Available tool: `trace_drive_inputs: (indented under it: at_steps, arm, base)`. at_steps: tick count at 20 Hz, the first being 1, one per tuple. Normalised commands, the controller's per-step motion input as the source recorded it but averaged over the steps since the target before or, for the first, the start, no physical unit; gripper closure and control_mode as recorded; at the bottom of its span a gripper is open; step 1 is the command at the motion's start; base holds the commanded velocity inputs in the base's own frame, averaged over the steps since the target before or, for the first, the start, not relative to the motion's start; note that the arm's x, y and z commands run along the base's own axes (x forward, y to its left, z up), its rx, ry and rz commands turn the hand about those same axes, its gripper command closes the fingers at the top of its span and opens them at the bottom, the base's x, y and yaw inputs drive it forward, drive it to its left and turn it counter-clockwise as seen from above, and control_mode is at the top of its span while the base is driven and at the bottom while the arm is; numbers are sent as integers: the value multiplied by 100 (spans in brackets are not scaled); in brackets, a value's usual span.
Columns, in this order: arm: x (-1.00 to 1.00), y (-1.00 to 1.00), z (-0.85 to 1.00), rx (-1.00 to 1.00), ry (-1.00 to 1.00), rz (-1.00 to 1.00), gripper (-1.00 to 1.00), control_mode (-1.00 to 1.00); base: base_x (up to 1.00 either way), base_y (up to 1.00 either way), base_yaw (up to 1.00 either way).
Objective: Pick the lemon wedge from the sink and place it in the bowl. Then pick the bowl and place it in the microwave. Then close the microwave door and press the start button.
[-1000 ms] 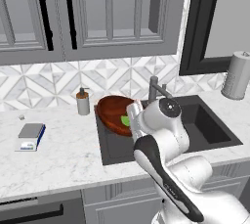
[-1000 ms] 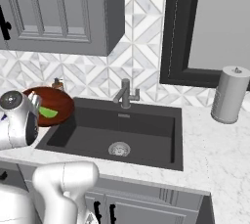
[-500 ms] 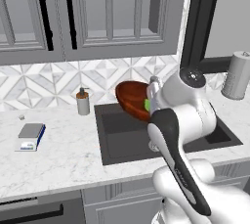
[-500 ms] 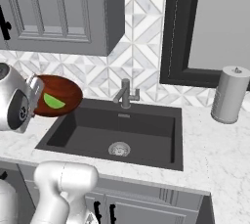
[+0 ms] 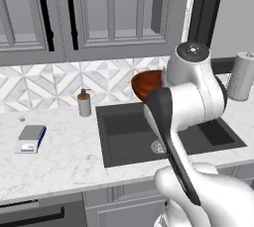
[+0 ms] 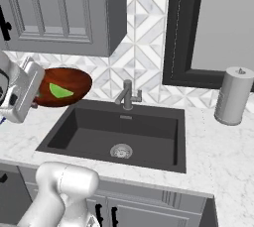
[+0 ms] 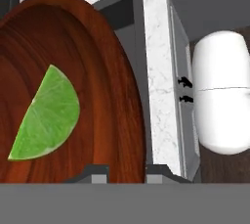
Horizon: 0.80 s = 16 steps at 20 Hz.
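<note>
While the gripper (image 7: 126, 171) is clamped on the rim of the wooden bowl (image 6: 62, 87), it holds that bowl in the air above the left edge of the sink (image 6: 119, 132), with the lemon wedge (image 6: 61, 91) lying inside, just beyond the fingertips. The step in hand looks like carrying the loaded bowl toward the microwave; the next move calls for keeping it level enough that the wedge does not slide out. Going rightward from the gripper, the grey faucet (image 6: 128, 94) stands in the likely path and would need clearing, then the sink drain (image 6: 121, 150) lies lower, and a paper towel roll (image 6: 233, 95) stands far off on the counter.
</note>
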Motion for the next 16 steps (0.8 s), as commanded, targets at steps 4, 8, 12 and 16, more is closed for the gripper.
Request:
trace_drive_inputs:
  at_steps: [4, 8, 12, 16]
  arm:
    - [-8, -61, 27, -10, 0, 0, 100, -100]
    - [-7, -53, 5, -2, -2, 6, 100, -100]
    - [-14, -49, 0, 0, -20, 11, 100, -100]
    - [-16, -21, 0, 0, -21, 9, 100, -100]
  base:
    - [0, 0, 0]
    - [0, 0, 0]
    - [0, 0, 0]
    - [0, 0, 0]
